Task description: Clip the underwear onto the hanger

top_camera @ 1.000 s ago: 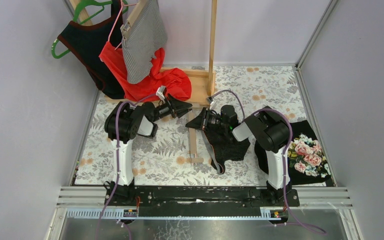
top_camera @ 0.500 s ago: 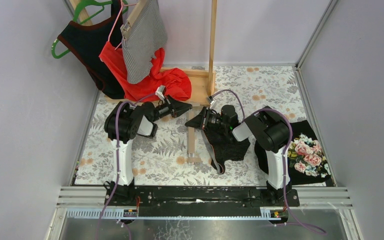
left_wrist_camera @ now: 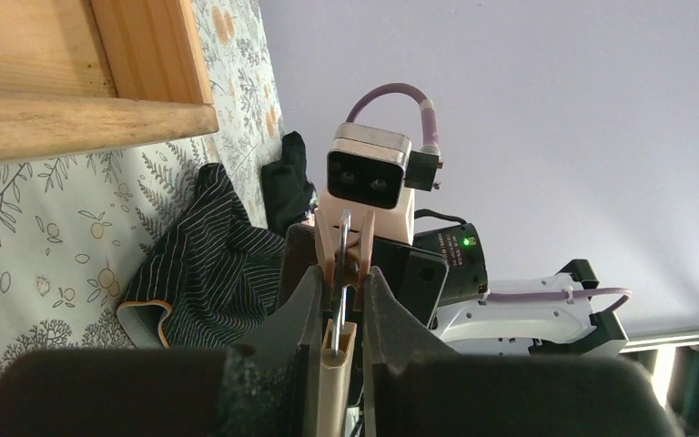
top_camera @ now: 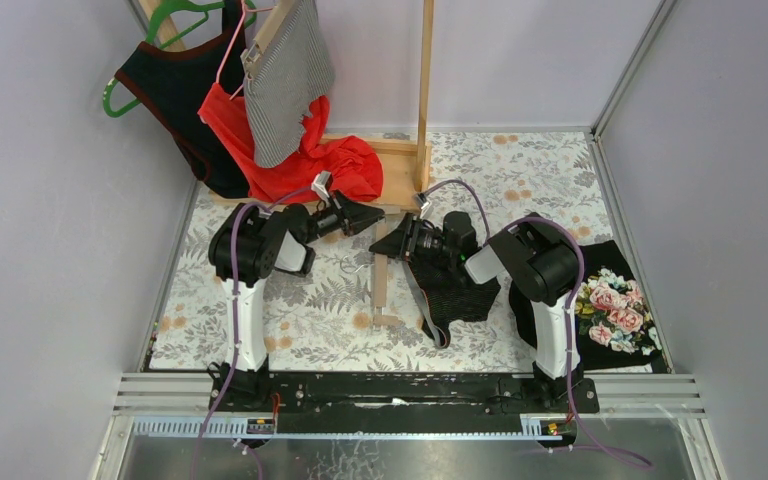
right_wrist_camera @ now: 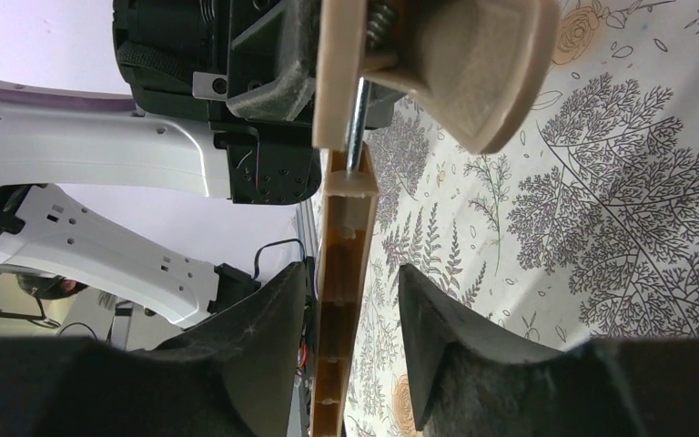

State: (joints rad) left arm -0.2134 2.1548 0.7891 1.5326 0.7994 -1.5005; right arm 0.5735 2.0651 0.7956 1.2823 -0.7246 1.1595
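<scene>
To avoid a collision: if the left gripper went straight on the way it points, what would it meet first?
Probably the right gripper, facing it along the hanger that the left gripper holds; depth unclear.

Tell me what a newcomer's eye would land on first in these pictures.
The red garment hanging on the wooden rack at the back left grabs the eye first. Next, mid-table, the left fingers pinch the beige hanger while the right fingers straddle it, open. Dark striped underwear lies under the right arm.
</scene>
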